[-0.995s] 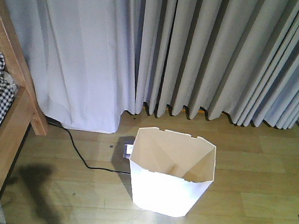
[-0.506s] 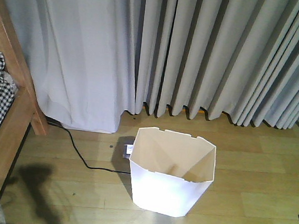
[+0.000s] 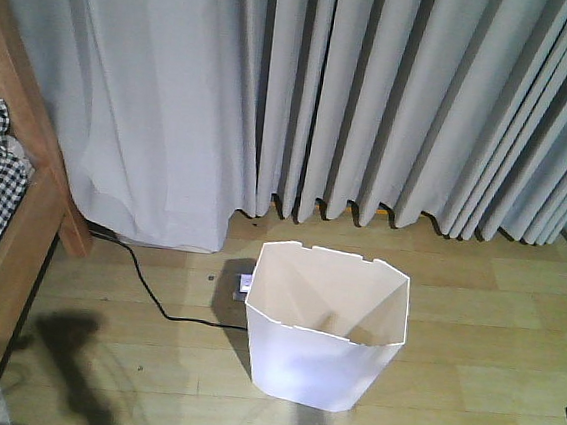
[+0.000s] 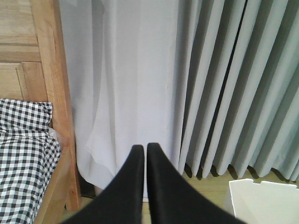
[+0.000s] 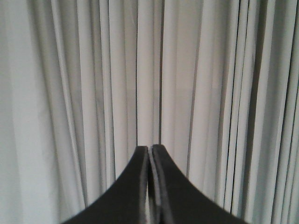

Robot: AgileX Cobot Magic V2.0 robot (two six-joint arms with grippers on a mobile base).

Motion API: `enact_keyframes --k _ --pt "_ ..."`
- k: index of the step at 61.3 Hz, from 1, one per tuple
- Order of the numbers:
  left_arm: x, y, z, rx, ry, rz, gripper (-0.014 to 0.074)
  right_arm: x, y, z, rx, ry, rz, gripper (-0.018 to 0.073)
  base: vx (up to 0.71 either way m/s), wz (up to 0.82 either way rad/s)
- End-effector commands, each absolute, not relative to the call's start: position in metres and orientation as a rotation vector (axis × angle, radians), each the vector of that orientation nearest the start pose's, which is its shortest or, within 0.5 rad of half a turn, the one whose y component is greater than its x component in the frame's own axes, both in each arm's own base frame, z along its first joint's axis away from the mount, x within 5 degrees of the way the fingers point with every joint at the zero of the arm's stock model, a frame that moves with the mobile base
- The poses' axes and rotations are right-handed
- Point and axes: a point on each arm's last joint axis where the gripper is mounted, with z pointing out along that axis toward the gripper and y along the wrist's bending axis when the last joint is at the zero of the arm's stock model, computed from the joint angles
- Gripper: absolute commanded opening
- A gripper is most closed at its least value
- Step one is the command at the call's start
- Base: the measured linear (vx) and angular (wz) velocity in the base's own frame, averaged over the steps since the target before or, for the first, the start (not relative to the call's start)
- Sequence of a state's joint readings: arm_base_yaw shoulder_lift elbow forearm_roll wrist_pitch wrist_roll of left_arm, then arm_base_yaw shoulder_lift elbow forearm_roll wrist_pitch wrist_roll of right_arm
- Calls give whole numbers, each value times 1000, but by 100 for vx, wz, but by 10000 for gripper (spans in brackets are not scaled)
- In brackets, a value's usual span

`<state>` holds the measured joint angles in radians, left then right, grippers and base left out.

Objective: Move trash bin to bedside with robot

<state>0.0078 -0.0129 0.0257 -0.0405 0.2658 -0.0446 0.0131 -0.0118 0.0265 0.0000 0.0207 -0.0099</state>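
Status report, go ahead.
Left end effector shut, empty; right end effector shut, empty, both facing the curtain. Trash bin upright on floor, apart from bed rail. Black cord lies between them.

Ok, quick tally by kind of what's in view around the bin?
Bins: 1, the bin
Beds: 1, the bed
Curtains: 1 run, the curtain
Floor cords: 1, the cord
Grippers: 2, left gripper and right gripper, both shut and empty
Total: 6

Bedroom: wooden bed, gingham bedding, curtains.
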Motion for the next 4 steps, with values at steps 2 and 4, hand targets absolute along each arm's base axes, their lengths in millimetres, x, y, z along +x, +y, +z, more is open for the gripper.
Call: enact_keyframes --k 2,4 --pt "56 0 182 -80 1696 -72 -6 55 1 207 -32 1442 -14 -9 0 0" --pt "56 0 182 -80 1696 -72 -6 55 1 207 -32 1442 -14 -9 0 0"
